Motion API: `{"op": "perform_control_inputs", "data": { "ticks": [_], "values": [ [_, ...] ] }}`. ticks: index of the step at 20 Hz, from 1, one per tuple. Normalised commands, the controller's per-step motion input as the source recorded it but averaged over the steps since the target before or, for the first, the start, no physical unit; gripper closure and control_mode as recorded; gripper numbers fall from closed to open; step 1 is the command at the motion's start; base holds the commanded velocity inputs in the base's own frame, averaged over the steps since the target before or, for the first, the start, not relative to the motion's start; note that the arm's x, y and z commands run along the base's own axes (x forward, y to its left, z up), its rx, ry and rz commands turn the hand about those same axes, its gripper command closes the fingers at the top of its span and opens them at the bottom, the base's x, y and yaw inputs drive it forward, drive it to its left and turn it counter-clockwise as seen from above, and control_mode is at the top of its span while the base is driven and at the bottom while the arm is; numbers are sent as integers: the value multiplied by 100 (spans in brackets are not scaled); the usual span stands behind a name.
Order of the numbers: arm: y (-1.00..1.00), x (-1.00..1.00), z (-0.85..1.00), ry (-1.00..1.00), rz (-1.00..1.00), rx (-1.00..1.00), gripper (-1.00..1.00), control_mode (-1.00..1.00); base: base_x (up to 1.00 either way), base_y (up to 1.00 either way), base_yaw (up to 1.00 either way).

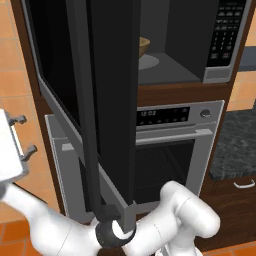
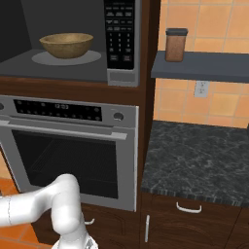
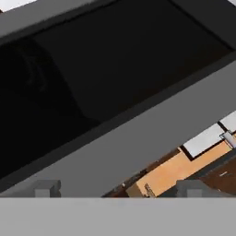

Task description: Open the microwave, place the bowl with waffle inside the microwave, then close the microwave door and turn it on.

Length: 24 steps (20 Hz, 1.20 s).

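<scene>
The microwave door (image 1: pixel 107 100) stands swung wide open at the left of the left base view, its dark glass panel at an angle to the camera, with its slim black vertical handle (image 1: pixel 85 100) running down toward the arm's dark joint. In the hand view the gripper (image 3: pixel 120 189) looks closely onto the door's dark glass and grey rim; its two finger tips stand far apart at the bottom edge, spread fully, with nothing between them.

To the right, the microwave (image 2: pixel 73 41) cavity is exposed. One bowl (image 2: pixel 66 44) sits inside on the pale round turntable (image 2: pixel 92 57), in the middle of the cavity and well back from its front edge. The waffle cannot be made out over the bowl's rim. Further right is the keypad (image 2: pixel 120 31).

Judgement: placing appears done; closing the door and starting the microwave remain.

Risks:
- The open fingers may slide off the smooth glass when pushing, leaving the door ajar.
- The arm sits close under the door's lower edge and could obstruct the swing.
- A wide-open hand could strike several small keys at once.

Count: one microwave, one door, one bowl, one oven (image 2: pixel 68 151) below, one brown canister (image 2: pixel 175 44) on the shelf (image 2: pixel 204 65) at right.
</scene>
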Motion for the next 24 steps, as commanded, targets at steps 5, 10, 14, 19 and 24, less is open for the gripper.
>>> {"op": "perform_control_inputs", "data": {
  "ticks": [5, 10, 14, 19, 24],
  "values": [
    [-27, -92, 32, 16, -50, 21, -100, -100, 0, 0, 0],
    [-5, -52, 67, 26, -38, 18, -100, -100, 0, 0, 0],
    [-23, -52, 48, 32, -26, 18, -100, -100, 0, 0, 0],
    [-79, -77, -14, 36, -8, 24, -100, -100, 0, 0, 0],
    [-95, -35, 1, 41, -2, 31, -100, -100, 0, 0, 0]
  ]
}}
